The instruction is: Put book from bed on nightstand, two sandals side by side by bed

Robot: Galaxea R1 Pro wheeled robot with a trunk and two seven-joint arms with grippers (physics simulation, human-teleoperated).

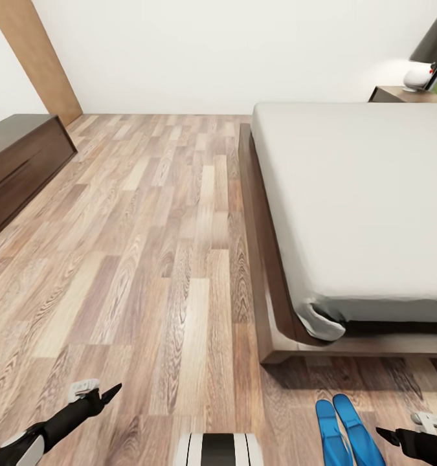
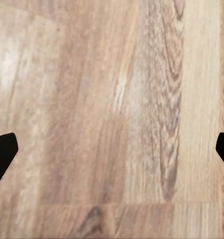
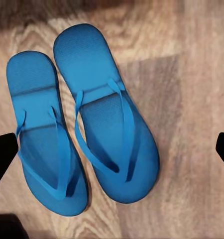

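Here right gripper (image 3: 112, 149) jaws wide, empty, above sandals (image 3: 82, 119).

1. Floor (image 1: 147, 259): light brown wood planks with mixed grain, running across the whole room.
2. Wall (image 1: 212, 52): plain white, meeting the floor at the far side.
3. Door (image 1: 40, 58): tan wood, at the far left corner.
4. Cabinet (image 1: 17, 162): long, low, dark wood, set against the left side.
5. Light: soft and even, with a bright patch on the wall at the far right.
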